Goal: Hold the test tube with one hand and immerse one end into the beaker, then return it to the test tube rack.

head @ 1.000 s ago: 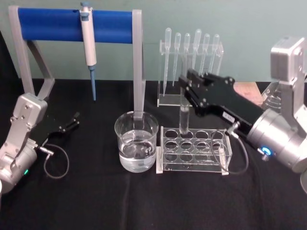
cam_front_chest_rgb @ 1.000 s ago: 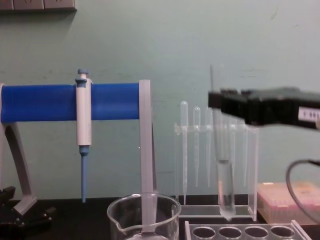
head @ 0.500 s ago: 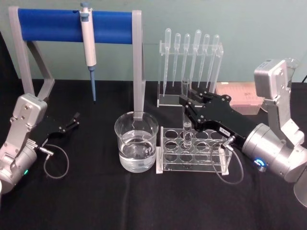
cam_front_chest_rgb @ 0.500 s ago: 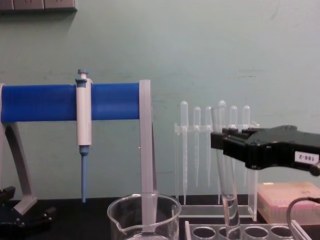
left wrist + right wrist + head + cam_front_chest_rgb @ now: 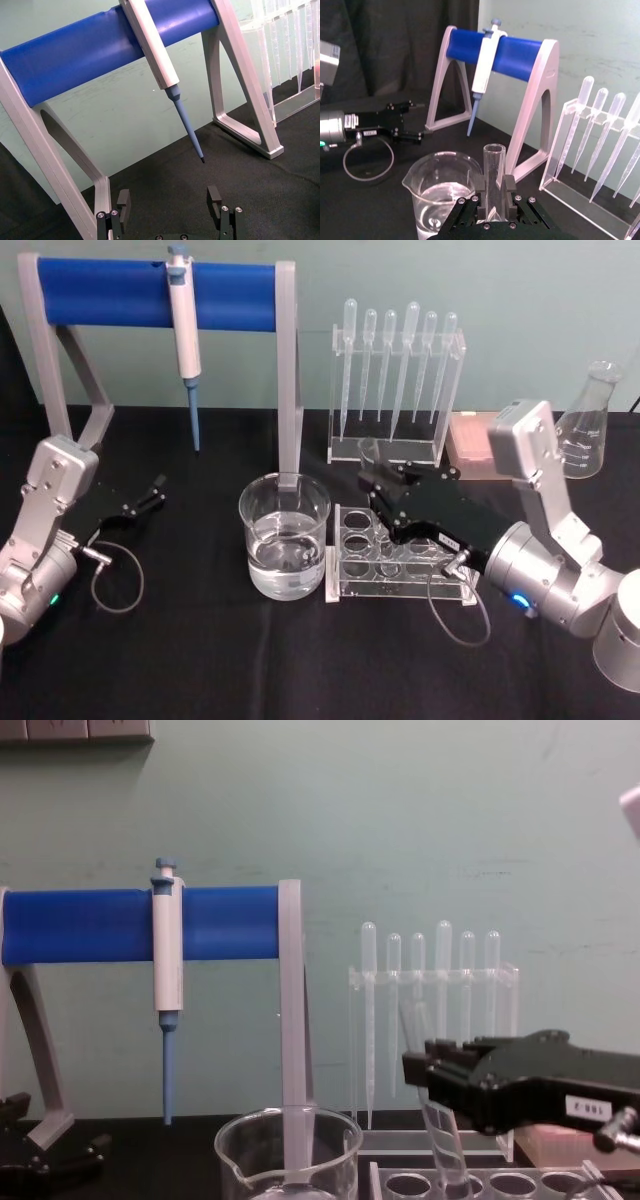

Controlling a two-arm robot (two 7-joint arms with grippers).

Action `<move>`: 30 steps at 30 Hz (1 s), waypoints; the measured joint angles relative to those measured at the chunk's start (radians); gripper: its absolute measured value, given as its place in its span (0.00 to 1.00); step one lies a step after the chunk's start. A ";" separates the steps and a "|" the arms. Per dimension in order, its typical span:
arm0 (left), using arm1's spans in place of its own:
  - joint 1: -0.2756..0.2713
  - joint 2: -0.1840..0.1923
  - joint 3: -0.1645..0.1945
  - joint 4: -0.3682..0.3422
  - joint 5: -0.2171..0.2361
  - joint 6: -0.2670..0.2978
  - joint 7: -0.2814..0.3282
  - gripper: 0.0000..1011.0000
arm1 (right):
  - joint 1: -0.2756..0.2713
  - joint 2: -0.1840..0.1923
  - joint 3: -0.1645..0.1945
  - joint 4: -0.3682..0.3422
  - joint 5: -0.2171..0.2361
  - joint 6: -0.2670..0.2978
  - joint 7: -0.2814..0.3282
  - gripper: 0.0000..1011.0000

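Right gripper (image 5: 492, 200) clamping test tube (image 5: 493, 170), tube in rack (image 5: 345, 530)

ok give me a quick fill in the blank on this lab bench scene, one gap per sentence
1. The right gripper is shut on the ____.
2. The test tube is going into the clear ____ beside the beaker.
3. The beaker holds clear ____.
4. The pipette hangs from a ____ bar, near the open left gripper.

Missing words: test tube; rack; liquid; blue
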 joint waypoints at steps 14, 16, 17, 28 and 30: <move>0.000 0.000 0.000 0.000 0.000 0.000 0.000 0.99 | -0.008 -0.005 -0.002 0.002 -0.041 0.027 0.011 0.43; 0.000 0.000 0.000 0.000 0.000 0.000 0.000 0.99 | -0.019 0.000 0.001 -0.013 -0.045 0.040 0.009 0.47; 0.000 0.000 0.000 0.000 0.000 0.000 0.000 0.99 | -0.034 0.007 0.007 -0.031 -0.046 0.054 0.005 0.54; 0.000 0.000 0.000 0.000 0.000 0.000 0.000 0.99 | -0.219 0.078 0.159 -0.210 -0.013 0.094 -0.063 0.86; 0.000 0.000 0.000 0.000 0.000 0.000 0.000 0.99 | -0.242 0.076 0.192 -0.216 -0.010 0.092 -0.089 0.91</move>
